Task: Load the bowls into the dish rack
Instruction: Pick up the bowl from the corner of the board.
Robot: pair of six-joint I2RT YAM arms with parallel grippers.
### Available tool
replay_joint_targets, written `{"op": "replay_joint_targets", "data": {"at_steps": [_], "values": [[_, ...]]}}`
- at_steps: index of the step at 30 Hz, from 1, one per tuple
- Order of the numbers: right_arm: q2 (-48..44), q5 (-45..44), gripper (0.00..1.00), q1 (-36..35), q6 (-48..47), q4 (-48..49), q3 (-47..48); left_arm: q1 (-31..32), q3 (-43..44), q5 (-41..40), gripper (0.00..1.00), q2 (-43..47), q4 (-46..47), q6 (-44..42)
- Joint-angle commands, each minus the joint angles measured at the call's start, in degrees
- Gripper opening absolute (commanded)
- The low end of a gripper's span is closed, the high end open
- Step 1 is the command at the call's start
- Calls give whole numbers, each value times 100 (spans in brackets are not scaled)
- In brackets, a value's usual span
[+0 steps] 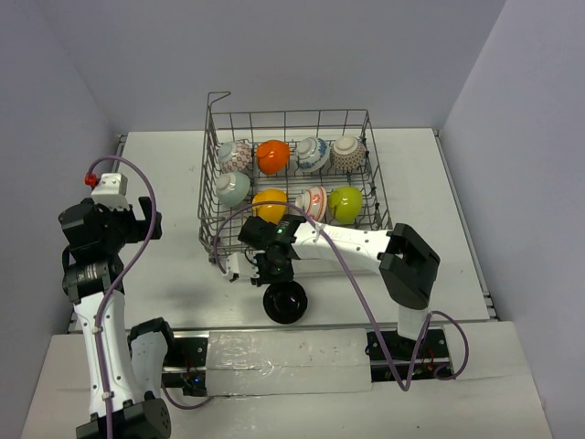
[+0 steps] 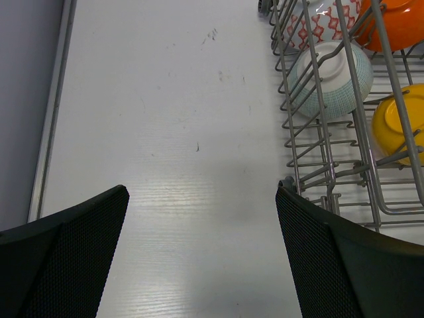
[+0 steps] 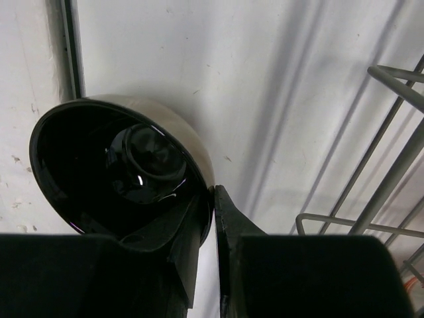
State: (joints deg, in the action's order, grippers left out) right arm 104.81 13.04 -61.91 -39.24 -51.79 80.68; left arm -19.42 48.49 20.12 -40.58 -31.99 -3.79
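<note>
Glossy black bowl [image 3: 119,172], the last outside the dish rack [image 1: 292,114], is pinched at its rim by the right gripper [image 3: 211,218] just before the rack; the left gripper [image 2: 202,199] is spread wide, empty. A slip from so thin a rim hold, or a knock on the wire, is to be feared

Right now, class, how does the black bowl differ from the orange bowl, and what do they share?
Colour: the black bowl is glossy black; the orange bowl is plain orange. Place: the black bowl is outside the dish rack, near its front; the orange bowl sits in its back row. Handling: the right claw pinches the black bowl's rim; nothing touches the orange bowl. Both are small round bowls.
</note>
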Motion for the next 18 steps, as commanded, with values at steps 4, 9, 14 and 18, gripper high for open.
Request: {"op": "replay_joint_targets", "data": {"at_steps": [4,9,14,18], "values": [[30,-47,23,-32,48,126,404,8,-41,159,99,85,193,19],[109,-73,24,-32,40,64,518,8,-33,168,99,76,175,28],[144,-100,27,-32,48,81,536,8,-59,159,99,120,167,19],[31,-144,29,-40,92,81,615,8,-59,150,99,129,184,28]]}}
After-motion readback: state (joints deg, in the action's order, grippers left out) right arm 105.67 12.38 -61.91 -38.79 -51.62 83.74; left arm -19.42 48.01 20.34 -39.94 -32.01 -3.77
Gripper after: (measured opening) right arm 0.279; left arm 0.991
